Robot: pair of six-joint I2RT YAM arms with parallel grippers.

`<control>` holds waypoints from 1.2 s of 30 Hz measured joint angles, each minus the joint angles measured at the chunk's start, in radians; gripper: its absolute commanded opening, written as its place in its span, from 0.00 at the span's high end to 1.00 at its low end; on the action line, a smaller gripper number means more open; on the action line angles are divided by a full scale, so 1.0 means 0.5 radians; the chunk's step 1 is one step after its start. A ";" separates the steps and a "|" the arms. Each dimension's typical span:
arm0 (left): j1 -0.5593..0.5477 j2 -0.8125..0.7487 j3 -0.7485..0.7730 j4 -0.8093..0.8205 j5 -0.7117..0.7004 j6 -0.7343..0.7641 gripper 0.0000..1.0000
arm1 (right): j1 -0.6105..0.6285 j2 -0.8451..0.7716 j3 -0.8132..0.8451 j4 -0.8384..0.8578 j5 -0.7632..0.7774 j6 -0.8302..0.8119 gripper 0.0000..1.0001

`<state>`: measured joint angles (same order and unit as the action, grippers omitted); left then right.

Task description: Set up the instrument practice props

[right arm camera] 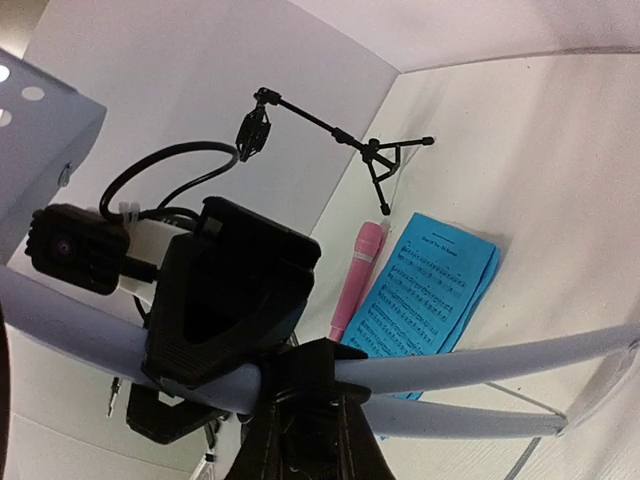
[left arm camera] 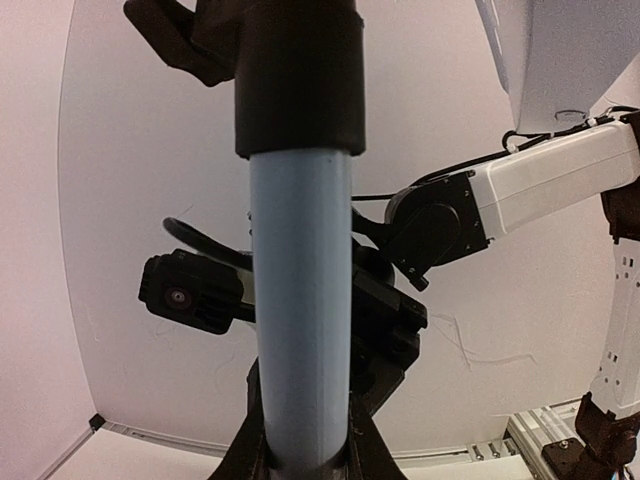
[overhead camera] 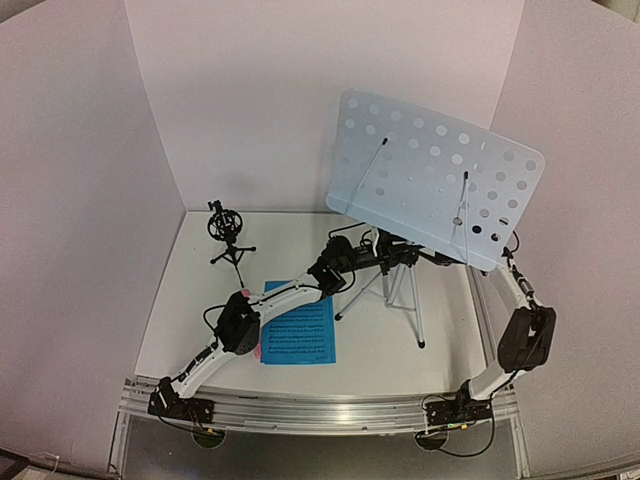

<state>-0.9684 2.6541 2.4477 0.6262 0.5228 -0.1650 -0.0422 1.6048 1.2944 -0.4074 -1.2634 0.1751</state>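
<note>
While upright, music stand (overhead camera: 440,180) off edges.

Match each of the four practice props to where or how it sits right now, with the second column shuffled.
1. music stand
2. sheet-music pages
3. pink microphone
4. mic holder

A. lying beside the pages
B. standing empty, back left
C. upright on its silver tripod
D. flat on the table, print facing up

Pairs: 1-C, 2-D, 3-A, 4-B
</note>
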 measured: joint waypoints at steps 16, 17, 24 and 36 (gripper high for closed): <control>-0.001 0.000 0.002 -0.001 0.046 0.002 1.00 | 0.002 -0.132 -0.170 0.218 0.161 1.183 1.00; -0.001 0.000 0.002 -0.002 0.046 0.002 1.00 | 0.001 -0.124 -0.162 0.204 0.155 1.210 1.00; -0.001 0.000 0.002 0.000 0.045 0.001 1.00 | -0.005 -0.109 -0.130 0.141 0.158 1.363 0.84; 0.002 0.000 -0.001 0.002 0.004 0.001 1.00 | -0.233 -0.088 0.029 -0.265 0.678 0.801 0.56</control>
<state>-0.9676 2.6541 2.4474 0.6270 0.5247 -0.1644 -0.1587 1.5610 1.3086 -0.5397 -0.9245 0.5757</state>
